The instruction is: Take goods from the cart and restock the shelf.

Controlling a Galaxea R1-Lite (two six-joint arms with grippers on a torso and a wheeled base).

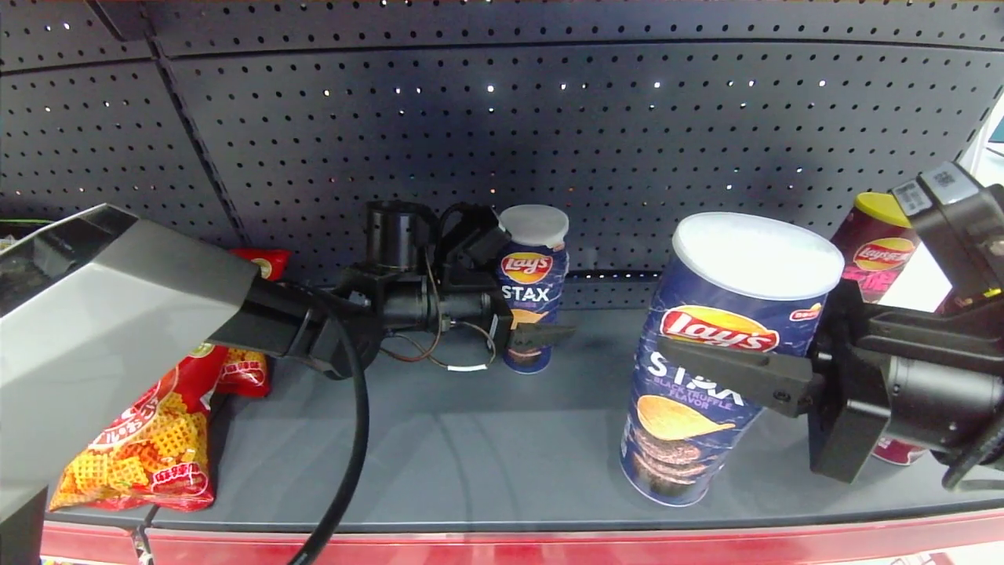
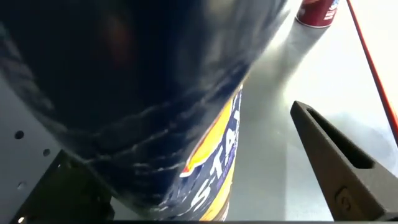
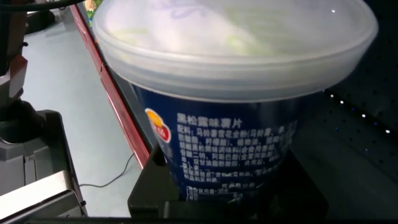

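Note:
A blue chip can with a white lid stands upright at the back middle of the grey shelf. My left gripper is open around its lower half. In the left wrist view a strip of shelf shows between the can and one finger. A second, larger-looking blue can leans at the front right, its base at the shelf surface. My right gripper is shut on this can, one finger across its label. The right wrist view looks down on its lid.
A maroon can with a yellow lid stands at the far right behind my right arm. Red and yellow snack bags lie at the left end. The pegboard back wall is close behind. A red lip edges the shelf front.

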